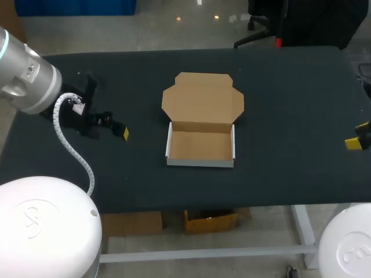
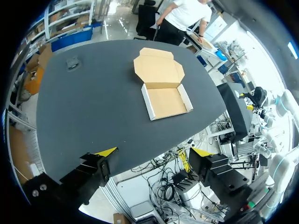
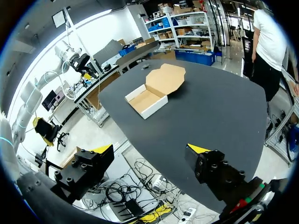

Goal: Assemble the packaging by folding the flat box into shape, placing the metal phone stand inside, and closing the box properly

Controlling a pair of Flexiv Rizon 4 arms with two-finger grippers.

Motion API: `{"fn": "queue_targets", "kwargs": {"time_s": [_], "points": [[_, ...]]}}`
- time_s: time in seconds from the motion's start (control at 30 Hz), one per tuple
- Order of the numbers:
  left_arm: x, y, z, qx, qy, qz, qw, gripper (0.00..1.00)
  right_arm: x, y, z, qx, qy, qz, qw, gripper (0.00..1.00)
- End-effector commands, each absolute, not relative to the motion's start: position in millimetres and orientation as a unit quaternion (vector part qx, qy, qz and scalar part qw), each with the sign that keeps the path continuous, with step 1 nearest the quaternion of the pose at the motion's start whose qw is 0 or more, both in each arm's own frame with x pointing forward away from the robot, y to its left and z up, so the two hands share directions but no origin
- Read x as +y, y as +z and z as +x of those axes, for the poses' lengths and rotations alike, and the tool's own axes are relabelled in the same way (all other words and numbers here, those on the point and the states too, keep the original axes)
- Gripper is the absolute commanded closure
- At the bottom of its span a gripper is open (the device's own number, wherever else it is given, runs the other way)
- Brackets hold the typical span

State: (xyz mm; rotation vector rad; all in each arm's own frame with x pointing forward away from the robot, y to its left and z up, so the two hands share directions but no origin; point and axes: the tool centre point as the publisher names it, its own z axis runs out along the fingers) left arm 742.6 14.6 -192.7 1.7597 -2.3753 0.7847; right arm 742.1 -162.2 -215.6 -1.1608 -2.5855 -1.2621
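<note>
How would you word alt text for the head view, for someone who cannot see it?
An empty cardboard box sits in the middle of a dark table, walls folded up, lid open and leaning back beyond it. The left tool is off to the box's left; the right tool just shows at the view's right edge.

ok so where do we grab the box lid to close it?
Probably the far-edge flap of the lid, approached from beyond it: the lid leans back, hinged at the back wall of the tray, so that edge swings freest.
</note>
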Motion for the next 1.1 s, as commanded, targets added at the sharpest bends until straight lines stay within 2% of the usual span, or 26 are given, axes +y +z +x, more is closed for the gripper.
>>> {"fn": "queue_targets", "kwargs": {"time_s": [0.03,0.2,0.67,1.1], "points": [[17.8,-178.0,731.3,-0.769,0.247,0.589,0.04,0.0,-170.4,-198.2,736.2,-0.83,-0.41,-0.377,0.029,0.0],[18.5,-167.7,726.3,-0.758,0.245,0.601,0.062,0.0,-172.4,-185.5,737.6,-0.822,-0.407,-0.395,0.057,0.0],[11.8,-161.8,721.0,-0.749,0.252,0.61,0.052,0.0,-170.5,-186.9,747.1,-0.8,-0.377,-0.447,0.136,0.0],[2.0,-147.2,725.8,-0.74,0.239,0.628,0.04,0.0,-174.3,-165.8,744.9,-0.8,-0.34,-0.481,0.113,0.0]]}}
